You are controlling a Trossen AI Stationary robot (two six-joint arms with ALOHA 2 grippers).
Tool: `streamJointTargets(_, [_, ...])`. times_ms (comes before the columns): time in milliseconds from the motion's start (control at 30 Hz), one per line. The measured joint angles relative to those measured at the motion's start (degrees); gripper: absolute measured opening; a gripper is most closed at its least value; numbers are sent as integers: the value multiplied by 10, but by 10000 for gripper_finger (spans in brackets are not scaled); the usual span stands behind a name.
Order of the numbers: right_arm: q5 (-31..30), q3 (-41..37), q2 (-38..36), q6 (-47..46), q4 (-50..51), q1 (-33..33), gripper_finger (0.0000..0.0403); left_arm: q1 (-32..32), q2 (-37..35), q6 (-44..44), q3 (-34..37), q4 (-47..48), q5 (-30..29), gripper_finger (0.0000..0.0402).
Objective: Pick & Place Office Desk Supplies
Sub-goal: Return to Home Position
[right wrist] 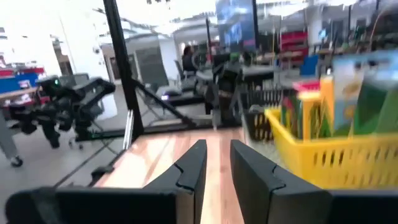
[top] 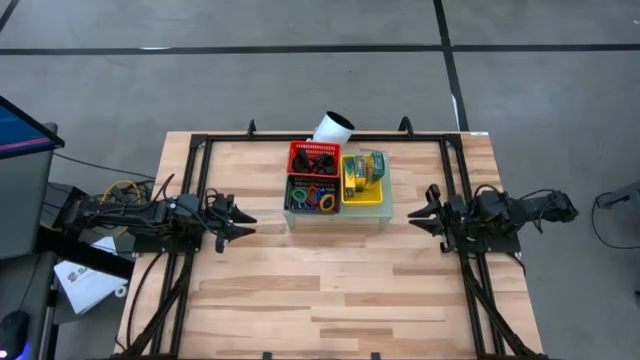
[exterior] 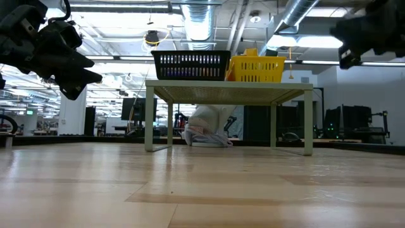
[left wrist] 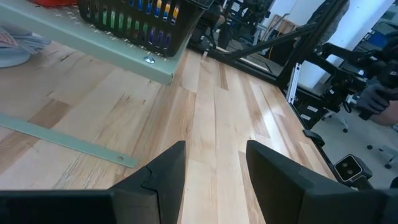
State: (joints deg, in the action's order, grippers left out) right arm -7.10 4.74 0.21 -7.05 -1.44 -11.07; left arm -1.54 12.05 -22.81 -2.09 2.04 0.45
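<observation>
Wood bench [top: 330, 290], pale green shelf [exterior: 228, 90] at its far middle. On the shelf, black bin [exterior: 190, 65] with coloured loops [top: 318, 199], yellow bin [exterior: 256, 69] with crayon boxes [top: 362, 172], red bin [top: 293, 160] behind. Left tool [left wrist: 214, 149] above left edge, fingers spread. Right tool [right wrist: 217, 149] above right edge, fingers slightly apart.

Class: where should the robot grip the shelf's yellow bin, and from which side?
Probably the outer rim of the yellow bin, pinched from above on the side facing the right gripper: its top is open, that wall stands free, the black bin crowds the other.
</observation>
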Motion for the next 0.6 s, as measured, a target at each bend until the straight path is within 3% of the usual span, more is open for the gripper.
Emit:
streamJointTargets(200, [15,-42,0,12,-60,21,69,0,0,0,0,-1,0,163])
streamJointTargets(600, [8,-43,0,13,-5,47,69,0,0,0,0,-3,0,163])
